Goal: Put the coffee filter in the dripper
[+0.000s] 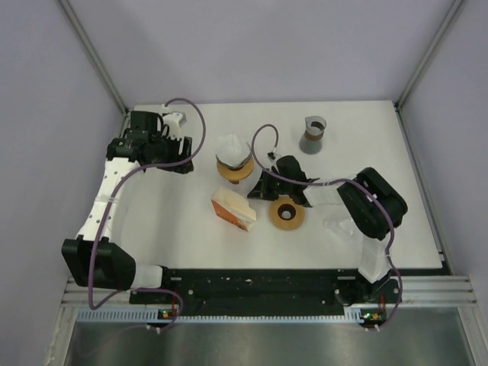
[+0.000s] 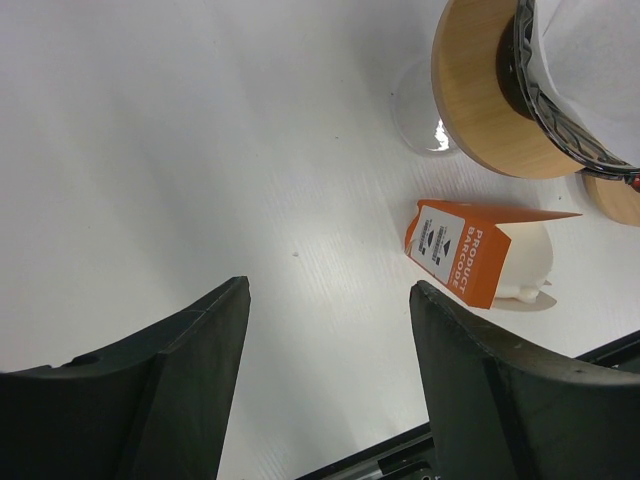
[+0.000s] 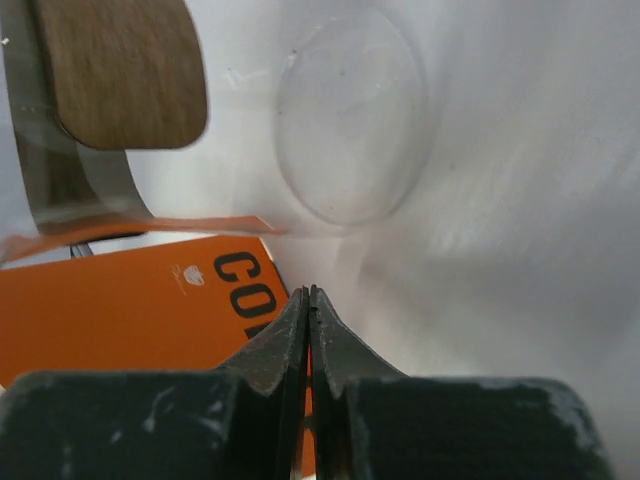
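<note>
As seen from above, the white coffee filter (image 1: 230, 146) sat in the dripper (image 1: 236, 170), its paper standing up out of the wooden collar near the middle of the white table (image 1: 168, 221). An orange box (image 1: 232, 210) lay just in front of the dripper, and a separate wooden ring (image 1: 287, 213) lay to the right of the box. A grey vessel (image 1: 313, 135) stood well apart toward the far right. The left gripper (image 1: 178, 156) hung left of the dripper, apart from it. The right gripper (image 1: 255, 189) hung low between the dripper and the wooden ring.

From the left wrist camera, the left gripper's two dark fingers (image 2: 190, 385) stood wide apart with only bare table between them and nothing in their grasp. Beyond them lay the orange box with its flap open. The dripper filled the upper right corner, the filter's white paper inside its dark rim. A clear glass (image 2: 420, 115) showed just beside the wooden collar.

From the right wrist camera, the right gripper's fingers (image 3: 330, 345) were pressed together at the tips, and nothing could be seen held between them. The orange box lay at the lower left. A wooden piece (image 3: 125, 70) with a metal band sat at the upper left, and the clear glass lay ahead.
</note>
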Available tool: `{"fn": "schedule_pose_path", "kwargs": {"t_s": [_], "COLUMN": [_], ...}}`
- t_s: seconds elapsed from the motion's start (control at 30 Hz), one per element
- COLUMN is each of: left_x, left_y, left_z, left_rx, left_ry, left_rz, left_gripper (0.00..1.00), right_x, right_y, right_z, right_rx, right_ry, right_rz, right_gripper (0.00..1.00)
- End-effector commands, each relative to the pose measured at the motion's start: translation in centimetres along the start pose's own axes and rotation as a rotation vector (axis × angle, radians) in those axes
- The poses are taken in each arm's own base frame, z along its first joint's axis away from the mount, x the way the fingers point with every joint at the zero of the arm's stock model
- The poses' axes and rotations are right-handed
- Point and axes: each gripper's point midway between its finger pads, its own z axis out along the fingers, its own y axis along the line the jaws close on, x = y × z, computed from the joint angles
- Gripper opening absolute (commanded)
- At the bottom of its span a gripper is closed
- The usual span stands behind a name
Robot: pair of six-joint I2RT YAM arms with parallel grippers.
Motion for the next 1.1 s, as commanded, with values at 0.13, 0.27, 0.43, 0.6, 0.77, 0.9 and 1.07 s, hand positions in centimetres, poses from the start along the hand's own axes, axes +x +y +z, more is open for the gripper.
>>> {"fn": "schedule_pose_path", "kwargs": {"t_s": [0.13, 0.27, 0.43, 0.6, 0.77, 0.9, 1.07], "left_x": [-1.8, -2.0, -2.1, -2.2, -1.7, -1.4, -1.6], "left_y": [-0.2, 0.0, 0.3, 0.7, 0.9, 1.1, 1.1], "left_z": [-0.2, -0.5, -0.6, -1.0, -1.1, -1.3, -1.3], "left_rx": [0.022, 0.015, -0.002, -0.026, -0.041, -0.052, -0.051], "left_ry": [-0.027, -0.004, 0.001, -0.007, -0.005, -0.006, -0.010], "left_rz": [-0.015, -0.019, -0.014, -0.011, -0.011, -0.010, -0.007], "left_gripper": [0.71, 0.71, 0.71, 0.71, 0.71, 0.71, 0.71], "right_x": [-2.9, -4.1, -5.7, -7.2, -8.6, -8.9, -8.9], "right_y": [5.4, 5.3, 5.9, 6.4, 7.5, 7.5, 7.3], "right_z": [3.4, 4.5, 7.1, 9.6, 11.1, 10.5, 7.2], "right_rx": [-0.110, -0.089, -0.107, -0.125, -0.147, -0.116, -0.043], "right_ry": [-0.098, -0.128, -0.133, -0.138, -0.142, -0.141, -0.159], "right_rz": [0.009, 0.011, 0.014, 0.027, 0.019, -0.028, -0.092], "right_gripper": [0.00, 0.00, 0.00, 0.00, 0.00, 0.00, 0.00]}}
